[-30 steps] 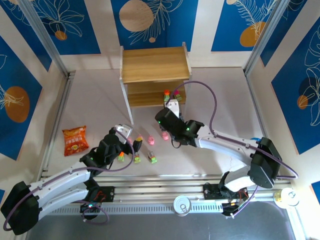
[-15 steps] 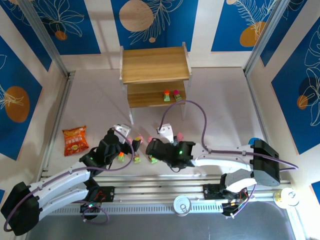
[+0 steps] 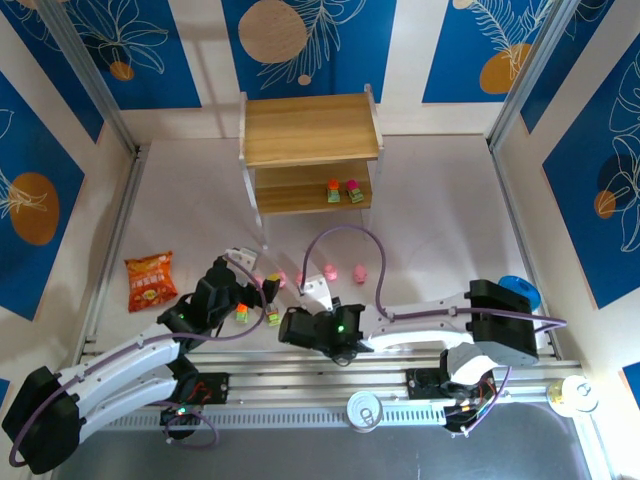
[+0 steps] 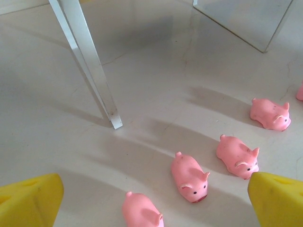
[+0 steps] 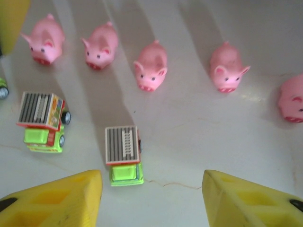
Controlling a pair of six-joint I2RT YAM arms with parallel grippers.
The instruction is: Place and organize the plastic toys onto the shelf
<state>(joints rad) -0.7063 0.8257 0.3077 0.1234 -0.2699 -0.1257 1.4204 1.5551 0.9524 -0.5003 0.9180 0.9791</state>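
R tool [image 5: 151,189] half open, empty, toy truck [image 5: 124,153] lying btwn its fingers on the desk [image 5: 213,137]. L tool [image 4: 154,189] open too, near pink pigs [image 4: 190,176]. Two toys [image 3: 343,189] on shelf [image 3: 310,128], lower tier.

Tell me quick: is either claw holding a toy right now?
Left claw: open, holding nothing.
Right claw: open, holding nothing.
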